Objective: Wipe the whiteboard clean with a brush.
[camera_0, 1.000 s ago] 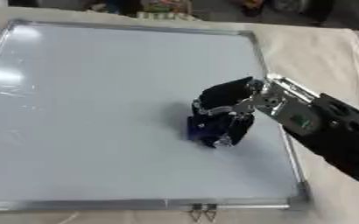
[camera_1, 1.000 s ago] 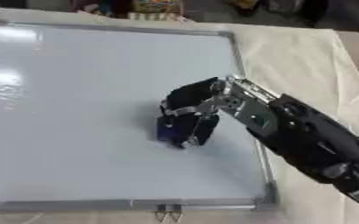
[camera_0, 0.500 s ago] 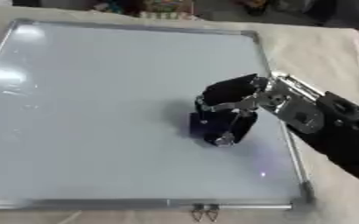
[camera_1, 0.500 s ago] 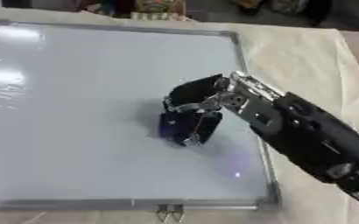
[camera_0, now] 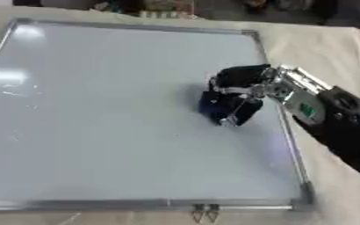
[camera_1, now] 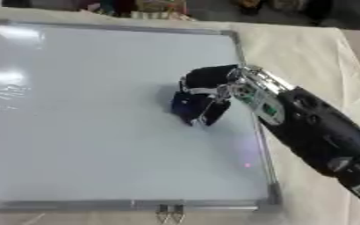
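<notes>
A large whiteboard with a silver frame lies flat on the cloth-covered table; its surface looks blank, with light glare at the left. My right hand comes in from the right edge, fingers curled down round a dark blue brush that is pressed on the board's right half, near the frame. The brush is mostly hidden under the fingers. My left hand shows in neither view.
The board's right frame rail runs just beside the hand. Beige cloth covers the table to the right. Two small metal clips sit at the bottom frame edge. Cluttered objects lie beyond the board's far edge.
The right hand with the brush has shifted slightly up the board, away from the bottom frame. The view itself has also drifted a little.
</notes>
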`<state>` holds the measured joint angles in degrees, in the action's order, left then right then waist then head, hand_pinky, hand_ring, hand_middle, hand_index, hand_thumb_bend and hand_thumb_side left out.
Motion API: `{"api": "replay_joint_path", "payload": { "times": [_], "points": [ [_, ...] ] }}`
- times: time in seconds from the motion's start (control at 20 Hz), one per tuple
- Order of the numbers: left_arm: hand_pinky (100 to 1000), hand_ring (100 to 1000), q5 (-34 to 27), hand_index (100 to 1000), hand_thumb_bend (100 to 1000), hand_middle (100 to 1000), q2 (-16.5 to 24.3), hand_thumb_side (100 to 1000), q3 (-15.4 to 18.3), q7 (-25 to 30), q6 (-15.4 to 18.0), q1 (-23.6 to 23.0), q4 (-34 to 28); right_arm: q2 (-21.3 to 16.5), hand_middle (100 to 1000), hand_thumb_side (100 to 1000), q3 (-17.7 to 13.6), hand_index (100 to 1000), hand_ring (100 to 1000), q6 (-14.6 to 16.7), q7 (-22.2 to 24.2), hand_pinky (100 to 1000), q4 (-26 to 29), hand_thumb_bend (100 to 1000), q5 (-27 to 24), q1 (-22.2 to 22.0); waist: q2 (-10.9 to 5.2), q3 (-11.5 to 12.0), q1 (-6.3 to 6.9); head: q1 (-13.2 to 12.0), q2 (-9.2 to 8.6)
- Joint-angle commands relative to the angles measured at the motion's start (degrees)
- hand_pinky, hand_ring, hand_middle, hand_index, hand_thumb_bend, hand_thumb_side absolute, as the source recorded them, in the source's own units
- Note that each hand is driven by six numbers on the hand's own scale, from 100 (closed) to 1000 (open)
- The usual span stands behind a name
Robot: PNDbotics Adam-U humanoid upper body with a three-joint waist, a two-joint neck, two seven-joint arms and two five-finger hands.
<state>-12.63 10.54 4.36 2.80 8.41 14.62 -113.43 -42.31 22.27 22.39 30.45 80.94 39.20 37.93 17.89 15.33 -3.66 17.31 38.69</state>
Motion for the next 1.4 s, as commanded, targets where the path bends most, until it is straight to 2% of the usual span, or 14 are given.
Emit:
{"api": "replay_joint_path", "payload": {
  "times": [0.05, 0.55, 0.8, 1.4],
  "points": [
    [422, 494, 0.2, 555, 100, 430, 0.5, 901, 0.1, 0.2, 0.2, 0.4, -1.1, -0.2, 173, 205, -0.1, 328, 469, 0.5, -0.7, 489, -4.2, 100, 3.0, 0.1, -0.62, 0.2, 0.34, 0.2, -0.47],
    [422, 494, 0.3, 555, 100, 430, 0.5, 902, 0.1, 0.2, 0.2, 0.3, -1.1, 1.0, 179, 221, -1.7, 329, 475, 0.4, -5.4, 487, -10.2, 100, 7.9, 1.4, -0.57, 0.0, 0.32, 0.2, -0.62],
    [422, 493, 0.3, 555, 100, 430, 0.5, 903, 0.1, 0.2, 0.2, 0.3, -1.1, 1.1, 184, 226, -1.8, 332, 477, 0.5, -6.7, 485, -11.4, 100, 9.2, 1.5, -0.54, 0.2, 0.30, 0.3, -0.77],
    [422, 493, 0.4, 555, 100, 431, 0.5, 903, 0.1, 0.4, 0.1, 0.2, -1.0, 1.1, 182, 222, -3.5, 333, 472, -1.5, -9.7, 479, -13.7, 100, 11.0, 2.2, -0.51, 0.0, 0.29, 0.2, -0.90]
  ]
}}
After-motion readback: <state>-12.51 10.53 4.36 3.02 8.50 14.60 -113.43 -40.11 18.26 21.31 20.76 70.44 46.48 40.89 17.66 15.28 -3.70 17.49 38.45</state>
